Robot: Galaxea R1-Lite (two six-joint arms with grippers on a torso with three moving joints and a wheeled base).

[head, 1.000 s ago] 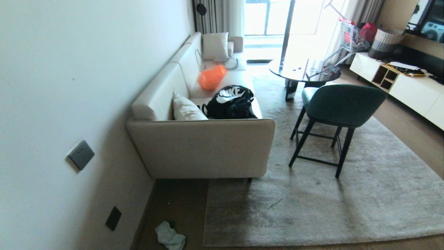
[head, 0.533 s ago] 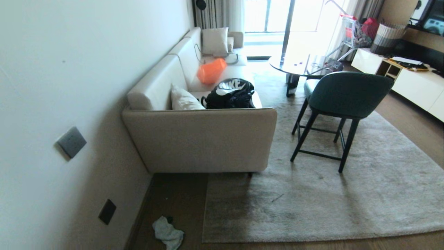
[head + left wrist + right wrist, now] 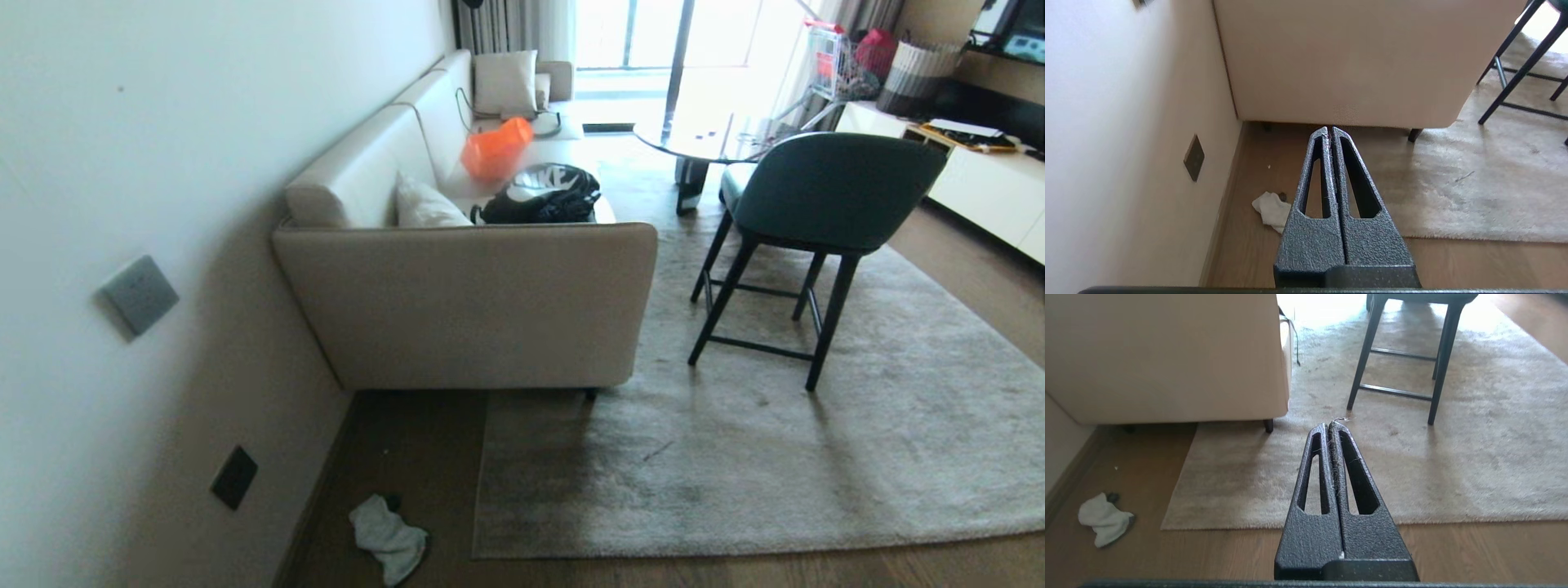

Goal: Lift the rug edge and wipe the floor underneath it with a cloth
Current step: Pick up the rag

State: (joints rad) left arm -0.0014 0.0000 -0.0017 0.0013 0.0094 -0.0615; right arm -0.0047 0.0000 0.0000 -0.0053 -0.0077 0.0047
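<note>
One crumpled cloth point(image 3: 388, 539) is sitting on the wood floor point(image 3: 424, 457) near the wall, just off the rug edge point(image 3: 480, 490), which is lying flat by the sofa point(image 3: 465, 302). Both grippers are hanging above the floor with nothing in them, left gripper point(image 3: 1329, 130) and right gripper point(image 3: 1329, 425) each pinching its fingers together. Further out, a green chair point(image 3: 824, 204) is standing on the rug.

Sofa point(image 3: 465, 306) and wall point(image 3: 122, 204) flanking cloth point(image 3: 388, 539)
</note>
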